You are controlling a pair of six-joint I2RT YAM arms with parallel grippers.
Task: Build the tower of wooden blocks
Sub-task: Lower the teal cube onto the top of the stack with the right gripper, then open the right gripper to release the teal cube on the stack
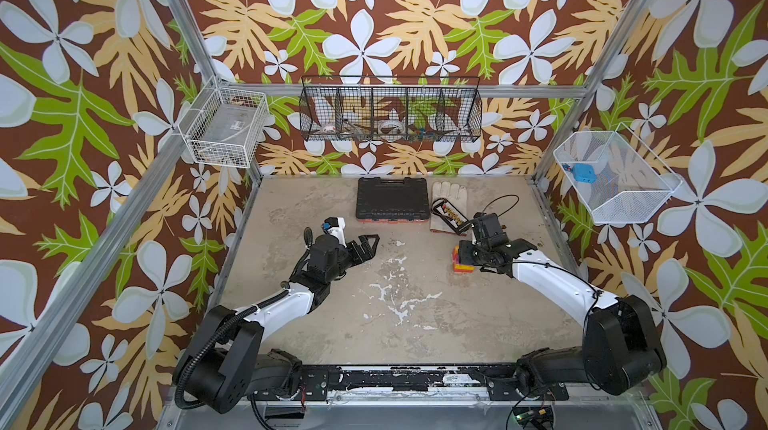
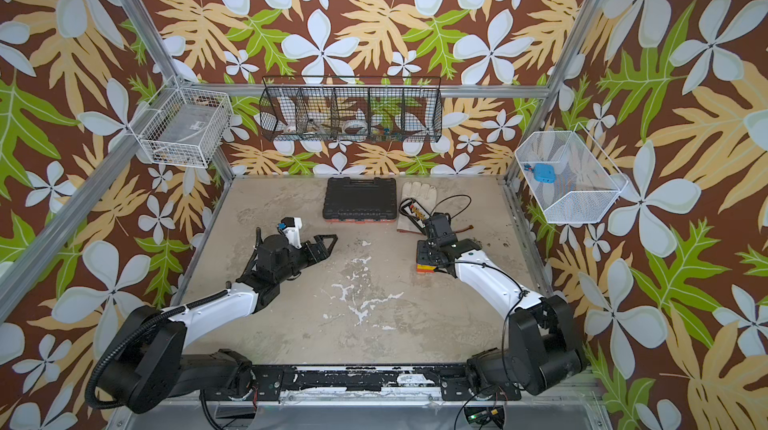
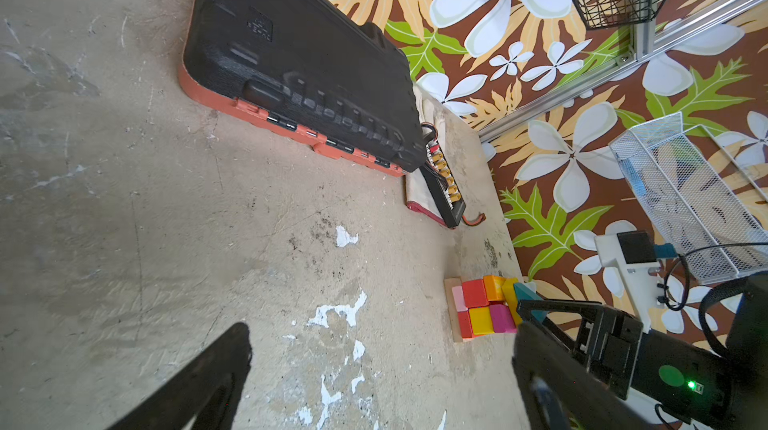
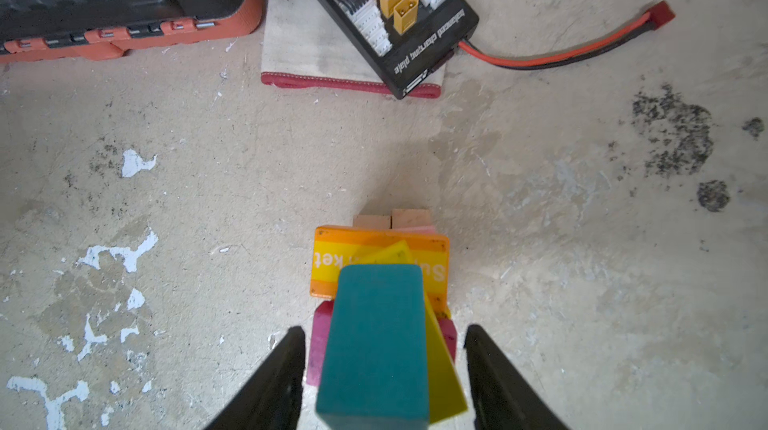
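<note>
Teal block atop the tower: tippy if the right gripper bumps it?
Likely tippy: the teal block sits topmost, over a skewed yellow block. Probably rigid, light painted wood. The open right gripper flanks it, so a sideways nudge might topple it.

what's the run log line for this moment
tower: teal block on top | right gripper: open, fingers straddle teal block | left gripper: open, empty

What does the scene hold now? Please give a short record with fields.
tower: coloured blocks on tan planks
teal block: topmost
right gripper: open, straddling the teal block, gaps both sides
left gripper: open, empty, away from the tower
nearby: black tool case, glove
</note>
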